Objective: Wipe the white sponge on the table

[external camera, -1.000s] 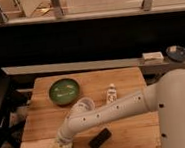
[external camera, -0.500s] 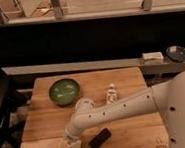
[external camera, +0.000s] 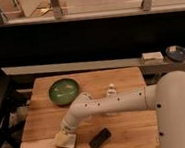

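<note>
Near the front-left edge of the tabletop [external camera: 128, 135], the claw [external camera: 67, 133] is clamped onto the white sponge [external camera: 65, 141], beside the black bar [external camera: 100, 138]. This sponge looks soft and light, best pinched across its short sides.

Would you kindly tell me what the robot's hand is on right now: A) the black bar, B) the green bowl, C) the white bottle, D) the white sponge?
D: the hand, low by the table's near edge, is closed on the white sponge, while the black bar lies apart beside it.
</note>
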Available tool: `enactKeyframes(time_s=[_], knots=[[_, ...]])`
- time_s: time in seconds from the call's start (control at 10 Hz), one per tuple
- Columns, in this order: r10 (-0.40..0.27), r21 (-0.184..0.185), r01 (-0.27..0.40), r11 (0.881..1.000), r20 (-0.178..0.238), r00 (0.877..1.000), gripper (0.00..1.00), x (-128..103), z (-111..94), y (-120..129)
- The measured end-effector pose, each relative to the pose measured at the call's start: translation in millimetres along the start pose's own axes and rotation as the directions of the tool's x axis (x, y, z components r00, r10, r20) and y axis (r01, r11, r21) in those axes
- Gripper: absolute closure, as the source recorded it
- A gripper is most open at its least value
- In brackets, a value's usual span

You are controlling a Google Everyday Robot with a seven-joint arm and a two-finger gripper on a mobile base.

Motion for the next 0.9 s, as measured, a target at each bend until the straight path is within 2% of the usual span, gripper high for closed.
enactKeyframes(time_s=[0.2,0.3,0.5,0.7,0.9], knots=[[-0.064,-0.034,0.065,0.997,0.029,0.998,1.0,-31,12,8],[-0.098,-0.059,0.101,0.993,0.042,0.994,1.0,-48,19,22],[-0.145,-0.103,0.149,0.983,0.051,0.988,1.0,-69,31,49],[-0.151,-0.136,0.157,0.978,0.054,0.987,1.0,-74,40,71],[-0.116,-0.142,0.122,0.982,0.046,0.992,1.0,-64,40,79]])
